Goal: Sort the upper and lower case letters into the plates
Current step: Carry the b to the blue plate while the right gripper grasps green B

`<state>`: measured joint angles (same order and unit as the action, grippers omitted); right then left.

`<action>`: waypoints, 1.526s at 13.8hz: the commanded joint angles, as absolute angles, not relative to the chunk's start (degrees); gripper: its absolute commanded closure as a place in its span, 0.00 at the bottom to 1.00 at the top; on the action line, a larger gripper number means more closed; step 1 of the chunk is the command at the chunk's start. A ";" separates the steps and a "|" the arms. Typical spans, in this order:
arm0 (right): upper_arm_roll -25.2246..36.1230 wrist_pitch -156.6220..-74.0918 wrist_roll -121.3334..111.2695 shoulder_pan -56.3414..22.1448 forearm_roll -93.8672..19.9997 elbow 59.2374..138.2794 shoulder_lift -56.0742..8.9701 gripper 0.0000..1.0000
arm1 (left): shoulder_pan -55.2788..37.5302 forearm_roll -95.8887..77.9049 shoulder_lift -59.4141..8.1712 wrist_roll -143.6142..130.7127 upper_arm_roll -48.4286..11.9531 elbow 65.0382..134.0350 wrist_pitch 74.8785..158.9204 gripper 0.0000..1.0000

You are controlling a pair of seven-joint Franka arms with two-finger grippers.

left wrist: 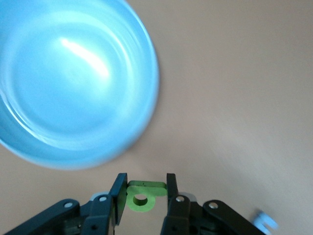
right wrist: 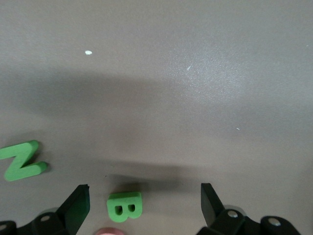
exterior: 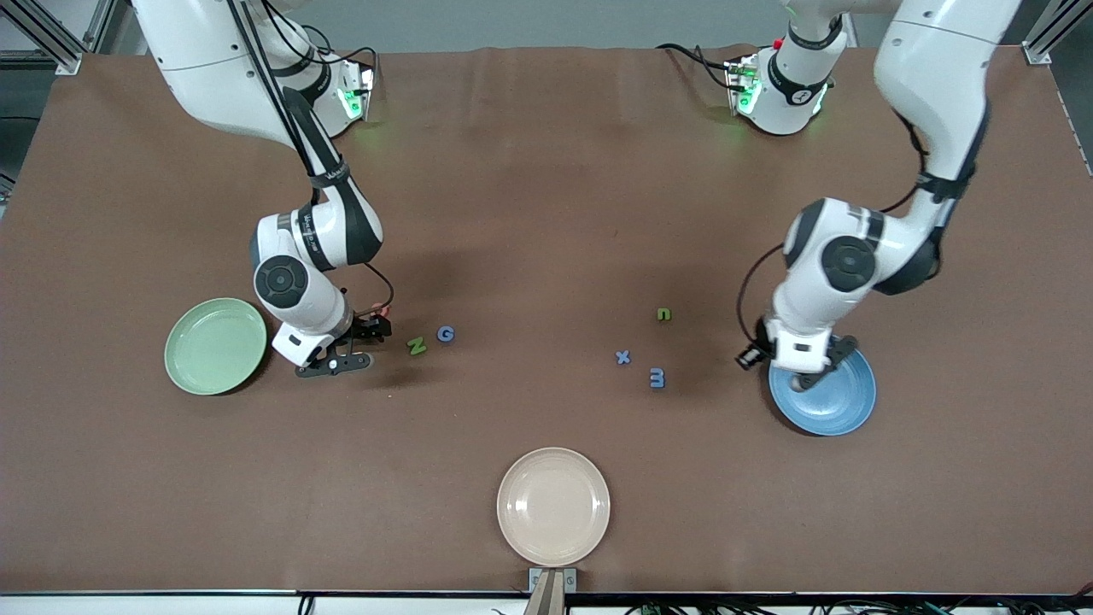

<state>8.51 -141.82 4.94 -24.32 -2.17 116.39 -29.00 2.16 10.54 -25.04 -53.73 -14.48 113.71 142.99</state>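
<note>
The brown tabletop looks matt and cloth-like, with faint creases near the arm bases. The round blue plate is smooth and glossy, with bright highlights across its bowl; the round pale green plate and the round cream-beige plate show a softer, satin sheen. The small green letter B and green letter N look like matt foam or soft plastic with thick, blunt edges. The arm shells are glossy white plastic.

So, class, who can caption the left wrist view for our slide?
Left gripper shut on a green letter beside the blue plate.
</note>
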 commanded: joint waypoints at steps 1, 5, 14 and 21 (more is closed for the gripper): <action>8.70 -143.09 5.45 -24.79 -2.64 117.16 -29.53 0.00 | 8.32 11.60 -25.66 -43.81 -14.77 113.47 141.68 1.00; 7.91 -142.48 5.45 -24.87 -2.72 117.77 -29.80 0.00 | 16.51 11.69 -29.43 -32.45 -14.94 111.97 142.29 0.94; 6.24 -140.36 5.36 -24.52 -2.81 120.06 -28.39 0.07 | 15.73 11.43 -28.57 -33.22 -15.99 111.45 140.29 0.00; 6.24 -139.66 5.27 -24.17 -2.99 119.45 -28.30 0.40 | 11.62 11.25 -27.60 -53.32 -26.89 111.53 134.03 0.00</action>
